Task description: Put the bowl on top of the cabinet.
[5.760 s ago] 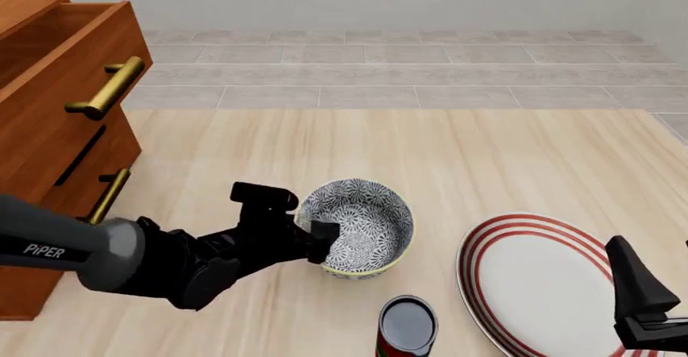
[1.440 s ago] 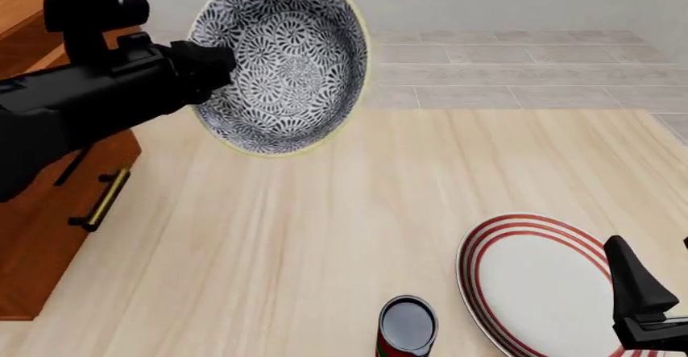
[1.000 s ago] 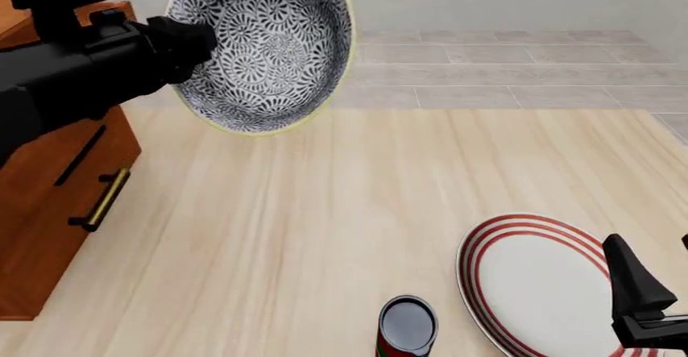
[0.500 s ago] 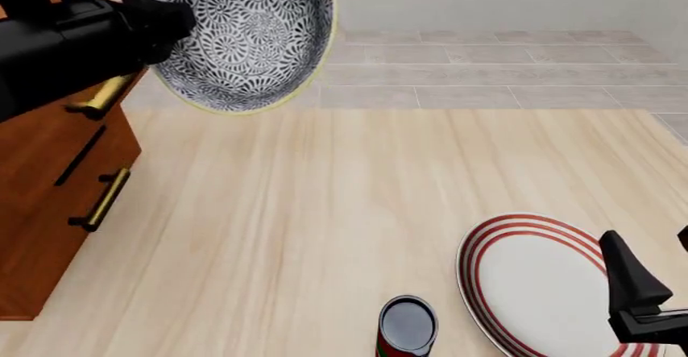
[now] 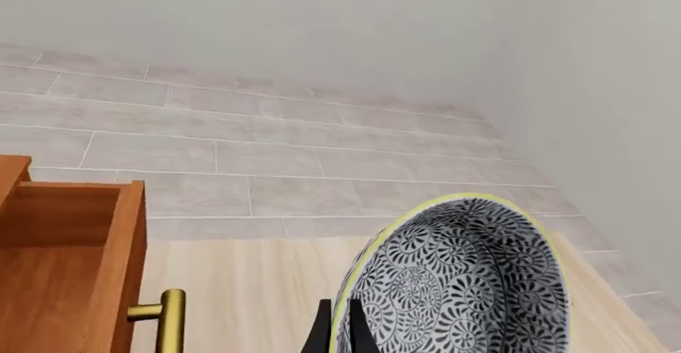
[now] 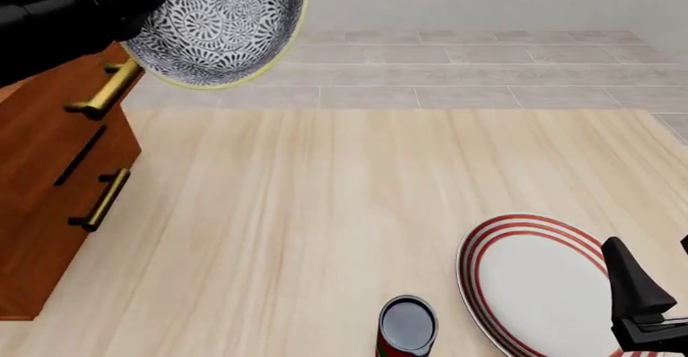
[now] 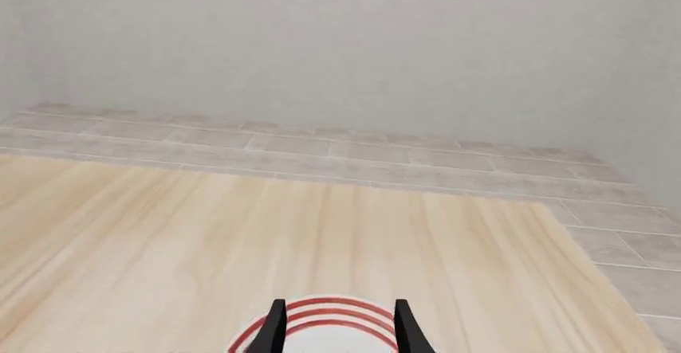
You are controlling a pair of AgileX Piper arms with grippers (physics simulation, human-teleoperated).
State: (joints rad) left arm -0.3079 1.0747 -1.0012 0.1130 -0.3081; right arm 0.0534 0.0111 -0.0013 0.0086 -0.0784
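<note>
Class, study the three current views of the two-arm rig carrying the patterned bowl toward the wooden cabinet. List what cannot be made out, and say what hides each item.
- Top of the reddish-brown wooden cabinet: front view, cut off by the edge and covered by the black left arm.
- Left gripper on the black-and-white floral bowl: left wrist view, mostly cut off by the edge.
- Dark-topped red can: front view, body cropped.
- Red-ringed white plate: partly cropped, behind the right gripper.

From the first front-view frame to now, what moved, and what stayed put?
The left gripper, shut on the bowl's rim, lifted it off the table and carried it up and left toward the cabinet; the bowl now hangs tilted beside the cabinet's upper edge, not yet set down. The plate, the can and the right gripper, open over the plate, stayed where they were.
</note>
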